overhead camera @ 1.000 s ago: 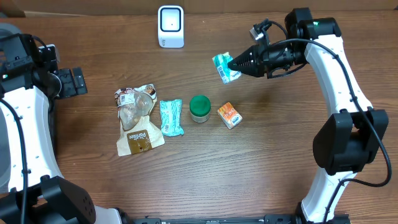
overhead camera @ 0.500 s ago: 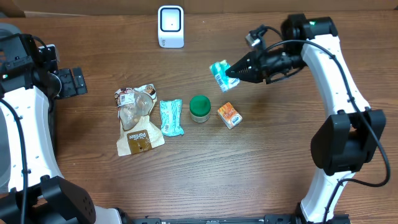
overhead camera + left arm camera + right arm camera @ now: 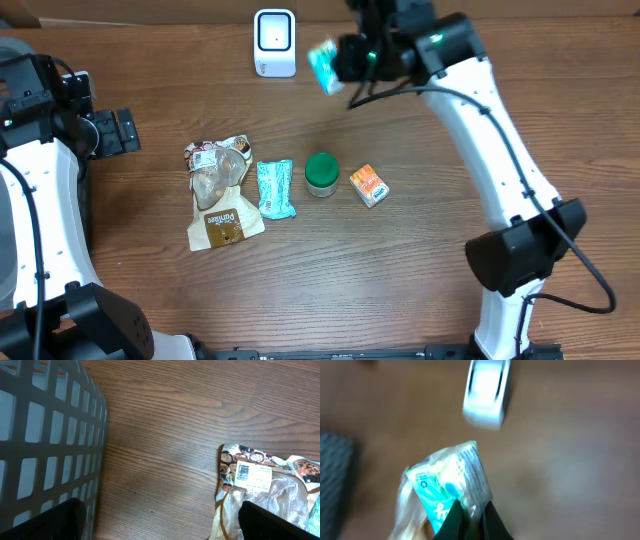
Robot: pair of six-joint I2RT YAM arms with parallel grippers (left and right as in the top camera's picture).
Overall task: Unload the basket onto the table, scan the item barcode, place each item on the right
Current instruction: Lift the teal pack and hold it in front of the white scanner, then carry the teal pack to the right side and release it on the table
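Teal-and-white packet [image 3: 323,68] is what it's all about right now, and the right pincer [image 3: 338,66] is clenched on it, fingertips pinching one end so most of the packet sticks out past the tips. The white scanner [image 3: 274,42] stands near, just beyond the packet from that pincer, with a gap between the two, so nothing's touching. The right wrist view is pretty blurry, but you can make out the packet [image 3: 445,490] straight ahead of the dark fingertips [image 3: 454,515] and the scanner [image 3: 487,392] further out in front; there's fine print or stripes down one side of the packet, too smeared to read. Everything else sits on the wood tabletop [image 3: 420,250], well apart from the right pincer, back toward the arm's base: an orange box [image 3: 369,185], a green-lidded jar [image 3: 321,173], a second teal packet [image 3: 275,188] and a brown snack bag [image 3: 222,195], roughly in a row. The left pincer [image 3: 115,132] hangs way off on the other side, jaws spread wide with nothing between them. Its wrist view has a grey basket [image 3: 45,440] close on one side and the snack bag's printed label on the other.
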